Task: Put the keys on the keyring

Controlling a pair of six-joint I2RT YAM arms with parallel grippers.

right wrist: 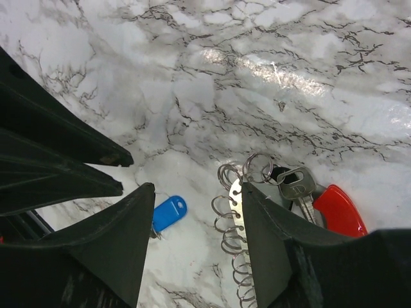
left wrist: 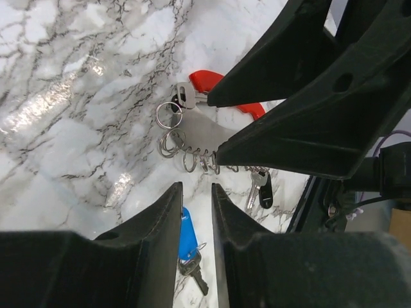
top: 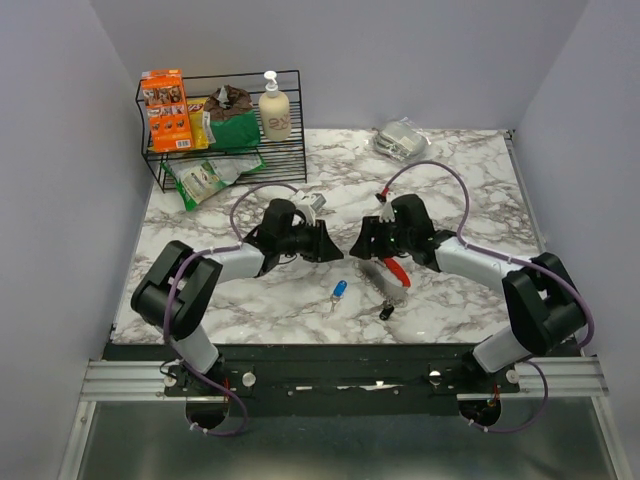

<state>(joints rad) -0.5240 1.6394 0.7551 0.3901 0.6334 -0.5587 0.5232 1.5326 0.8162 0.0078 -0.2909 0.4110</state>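
Marble table (top: 470, 200), rack (top: 220, 150) far left, packet (top: 400, 138) far right. Mid-table, left gripper (top: 325, 245) is barely parted and empty; right gripper (top: 358, 243) gapes wide, empty, its finger masking the keyring (top: 393, 272) lying flat beneath. Blue key (top: 339, 291) lies loose, nearer.

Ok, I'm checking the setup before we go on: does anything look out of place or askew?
Only small things. The blue key lies loose, apart from the keyring. At the back left, a packet leans out of the rack's lower shelf. Nothing looks spilled or damaged.
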